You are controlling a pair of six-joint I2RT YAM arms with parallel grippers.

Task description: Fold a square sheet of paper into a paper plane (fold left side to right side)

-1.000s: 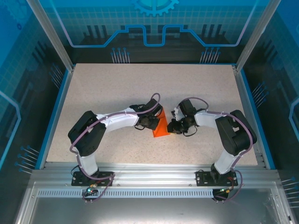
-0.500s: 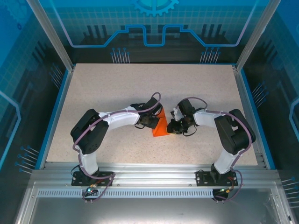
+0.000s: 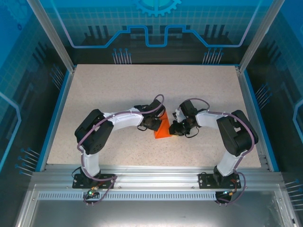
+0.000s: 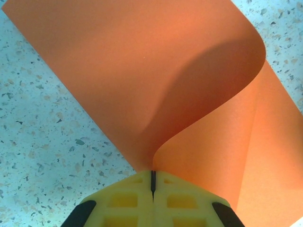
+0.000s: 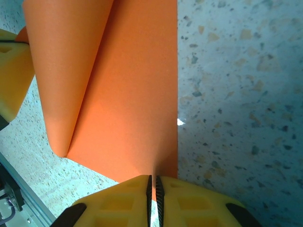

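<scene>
Paper: the square sheet of paper [image 3: 162, 128] sat at centre frame in the top view on the speckled table [image 3: 118, 90], one side curled up and over.
Left gripper [image 4: 153, 182]: my jaws were pinched tight on the raised edge.
Right gripper [image 5: 153, 182]: nearly closed, nipping the opposite edge flat.
Handling: I judged it light, limp and easily creased or torn, and best held at the edges, never mid-sheet.

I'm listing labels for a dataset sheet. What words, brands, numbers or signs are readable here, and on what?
No readable text anywhere.
The thin orange-red square sheet of paper is plain on every face that shows.
The yellow-fingered left gripper and right gripper bear no marks.
The blue back wall carries a gear graphic and line patterns, no letters.
</scene>
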